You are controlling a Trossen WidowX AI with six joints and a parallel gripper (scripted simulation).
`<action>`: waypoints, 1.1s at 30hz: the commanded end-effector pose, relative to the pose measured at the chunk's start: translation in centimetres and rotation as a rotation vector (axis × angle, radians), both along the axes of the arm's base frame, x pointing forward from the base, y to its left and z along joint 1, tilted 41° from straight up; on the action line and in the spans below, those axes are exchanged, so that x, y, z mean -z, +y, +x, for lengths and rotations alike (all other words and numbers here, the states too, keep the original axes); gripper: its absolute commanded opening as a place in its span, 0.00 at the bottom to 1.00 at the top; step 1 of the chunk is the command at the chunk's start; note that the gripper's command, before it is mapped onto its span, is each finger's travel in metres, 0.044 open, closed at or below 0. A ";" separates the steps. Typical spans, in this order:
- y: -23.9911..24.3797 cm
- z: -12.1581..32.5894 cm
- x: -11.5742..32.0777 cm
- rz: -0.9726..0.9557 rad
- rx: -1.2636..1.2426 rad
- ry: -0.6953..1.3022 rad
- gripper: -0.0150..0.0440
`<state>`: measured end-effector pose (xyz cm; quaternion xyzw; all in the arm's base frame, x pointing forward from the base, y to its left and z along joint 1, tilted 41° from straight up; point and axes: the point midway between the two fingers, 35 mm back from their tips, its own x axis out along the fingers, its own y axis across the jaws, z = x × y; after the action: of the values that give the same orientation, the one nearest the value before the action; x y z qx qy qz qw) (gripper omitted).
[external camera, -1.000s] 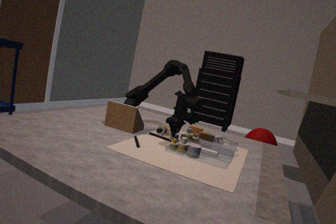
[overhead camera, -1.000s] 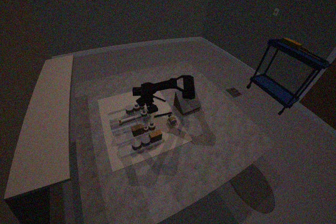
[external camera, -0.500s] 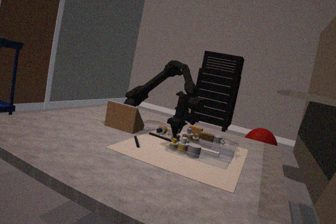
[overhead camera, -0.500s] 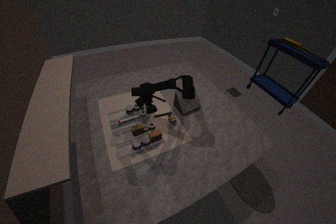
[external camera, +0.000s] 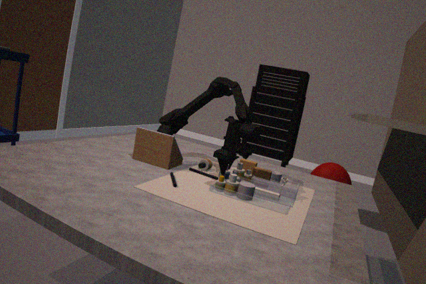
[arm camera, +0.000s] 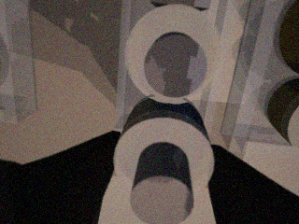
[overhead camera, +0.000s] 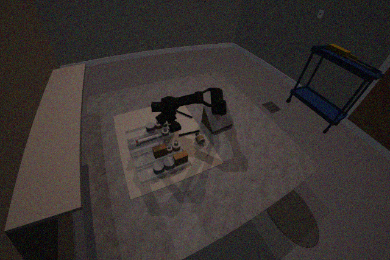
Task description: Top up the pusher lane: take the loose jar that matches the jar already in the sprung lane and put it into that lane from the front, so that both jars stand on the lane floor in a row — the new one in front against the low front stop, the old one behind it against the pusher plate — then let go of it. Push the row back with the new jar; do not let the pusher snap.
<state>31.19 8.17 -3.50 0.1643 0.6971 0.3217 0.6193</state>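
Note:
My gripper (overhead camera: 173, 126) (external camera: 223, 171) (arm camera: 163, 147) is shut on a jar (arm camera: 163, 128) with a white shoulder, dark band and greyish cap. The fingers grip it from both sides. The matching jar (overhead camera: 165, 131) (arm camera: 135, 51) stands in the sprung lane, directly behind the held one; their rims meet or overlap in the wrist view. The pusher's pale rod (overhead camera: 147, 139) (external camera: 268, 191) lies behind that jar. The clear lane wall (arm camera: 123, 70) runs along its left side. The held jar is at the lane's front end. Its base, the front stop and the pusher plate are hidden.
Neighbouring lanes hold a grey jar (overhead camera: 150, 126) (external camera: 245, 189), a yellow-capped bottle (external camera: 221, 183) and orange-brown boxes (overhead camera: 159, 150) (overhead camera: 181, 158). A loose jar (overhead camera: 200, 138) (external camera: 205, 164) lies on its side. A wedge block (overhead camera: 217, 122) (external camera: 154, 147) and black sticks (overhead camera: 189, 133) (external camera: 174, 179) lie near the arm.

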 end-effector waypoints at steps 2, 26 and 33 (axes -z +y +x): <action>0.1 1.2 -0.3 0.007 0.008 -0.023 0.25; 0.2 2.2 -0.6 0.007 0.008 -0.023 0.25; 0.2 2.5 -0.8 0.008 0.008 -0.023 0.25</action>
<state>32.57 8.36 -3.16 0.1645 0.6987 0.3211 0.6178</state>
